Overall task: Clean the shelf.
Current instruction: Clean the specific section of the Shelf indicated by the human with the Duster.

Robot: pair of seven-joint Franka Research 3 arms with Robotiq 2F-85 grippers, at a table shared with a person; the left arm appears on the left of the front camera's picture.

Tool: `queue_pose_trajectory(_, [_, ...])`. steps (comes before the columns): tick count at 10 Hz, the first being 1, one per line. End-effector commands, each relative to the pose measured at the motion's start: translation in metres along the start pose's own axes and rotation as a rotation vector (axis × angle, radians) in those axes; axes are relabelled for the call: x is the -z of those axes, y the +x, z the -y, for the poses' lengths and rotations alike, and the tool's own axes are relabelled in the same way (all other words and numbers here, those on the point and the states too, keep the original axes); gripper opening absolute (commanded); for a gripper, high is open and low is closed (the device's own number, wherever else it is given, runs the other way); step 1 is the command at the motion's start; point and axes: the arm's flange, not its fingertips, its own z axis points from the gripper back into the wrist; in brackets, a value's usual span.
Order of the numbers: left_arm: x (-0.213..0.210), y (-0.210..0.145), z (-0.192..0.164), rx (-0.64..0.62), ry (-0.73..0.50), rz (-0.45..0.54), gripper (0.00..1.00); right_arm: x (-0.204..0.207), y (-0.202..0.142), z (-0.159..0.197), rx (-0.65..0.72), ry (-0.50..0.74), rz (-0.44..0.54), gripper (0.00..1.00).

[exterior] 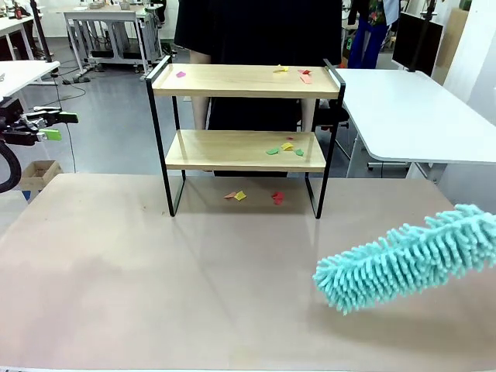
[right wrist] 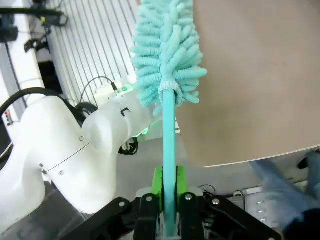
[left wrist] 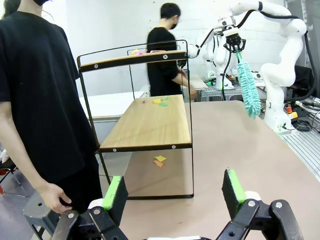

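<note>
Shelf (exterior: 232, 81) with two boards, one teal duster (exterior: 403, 260) clamped in right jaws, left jaws wide

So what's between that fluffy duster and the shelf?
Only bare tabletop separates the duster from the shelf, as the front view shows. The nearest paper scraps lie under the shelf.

A pale brown tabletop (exterior: 155, 271) stands over a glossy grey floor (exterior: 108, 132), flanked by a white table (exterior: 411, 116) at right and another white table (exterior: 19, 74) at far left, with metal-framed workbenches (exterior: 108, 27) behind, a cardboard box (exterior: 39, 174) on the floor and a white wall (left wrist: 110, 30).
</note>
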Motion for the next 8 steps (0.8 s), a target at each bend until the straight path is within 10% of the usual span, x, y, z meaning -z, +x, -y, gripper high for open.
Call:
queue_pose_trajectory(1, [0.000,0.002,0.001,0.009,-0.003,-0.002,1.00,0.007,0.008,-0.001,-0.070,-0.011,-0.003,0.13])
queue_pose_trajectory(3, [0.000,0.002,0.001,0.009,-0.003,-0.002,1.00,0.010,0.018,0.010,-0.045,-0.020,0.095,0.13])
queue_pose_trajectory(8, [0.000,0.002,0.001,0.009,-0.003,-0.002,1.00,0.008,0.014,-0.002,-0.039,0.000,-0.018,0.13])
